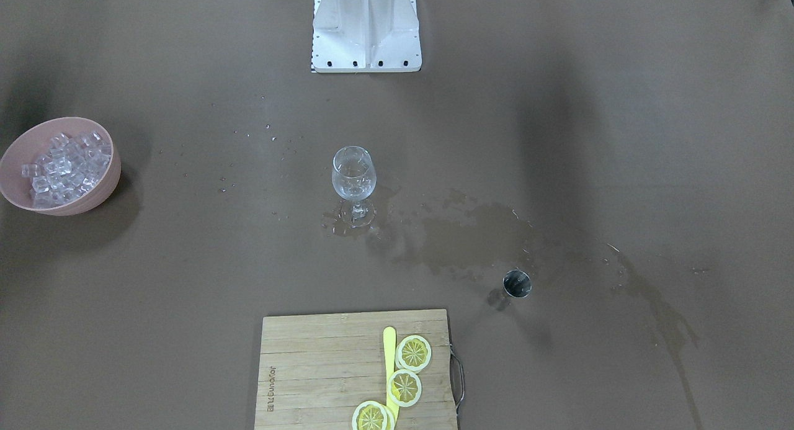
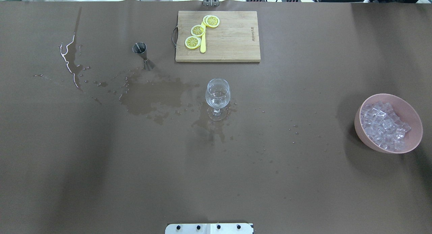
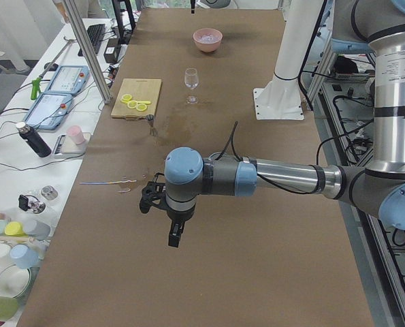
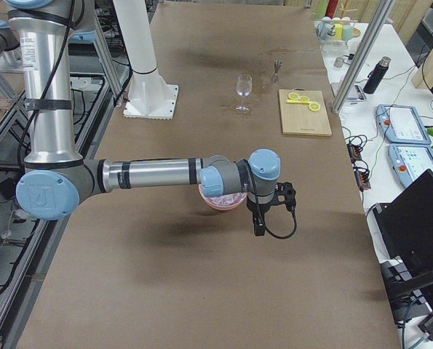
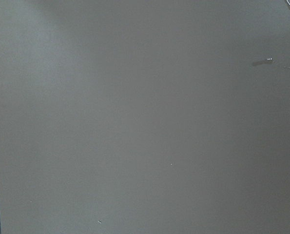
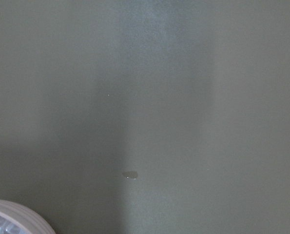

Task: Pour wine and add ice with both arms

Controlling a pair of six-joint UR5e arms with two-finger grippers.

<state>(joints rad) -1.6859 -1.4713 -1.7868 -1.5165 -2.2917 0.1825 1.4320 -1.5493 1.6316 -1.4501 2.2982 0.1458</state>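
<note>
A clear wine glass stands upright mid-table with a little clear wine in its bowl; it also shows in the overhead view. A pink bowl full of clear ice cubes sits at the table's right end. No arm shows in the overhead or front views. In the left side view my left gripper hangs over bare table at the left end. In the right side view my right gripper hangs just past the bowl. I cannot tell whether either is open or shut.
A steel jigger stands by a wide wet spill. A wooden cutting board with lemon slices and a yellow knife lies at the far edge. The white stand is at the robot's side.
</note>
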